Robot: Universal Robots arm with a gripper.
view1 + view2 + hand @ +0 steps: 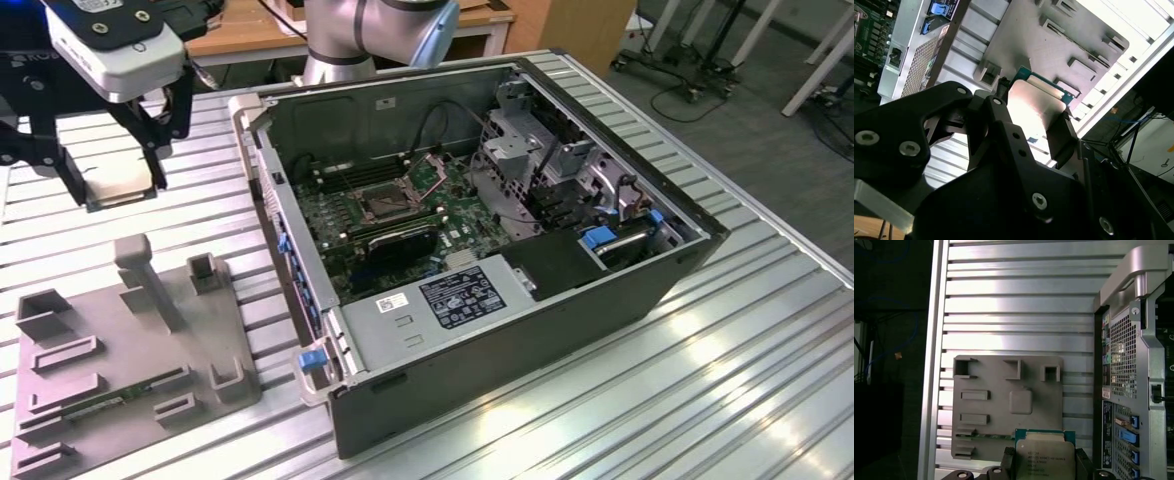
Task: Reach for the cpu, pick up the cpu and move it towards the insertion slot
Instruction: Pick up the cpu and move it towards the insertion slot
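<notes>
Cpu clamped in gripper above ribbed metal table

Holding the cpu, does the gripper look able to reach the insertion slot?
Likely yes: the gripper holds the cpu above the table, the computer case is open, and the insertion slot appears uncovered.

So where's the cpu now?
The cpu is held in the hand at the exterior view's left, up over the table near the grey tray, outside the computer case.
</notes>
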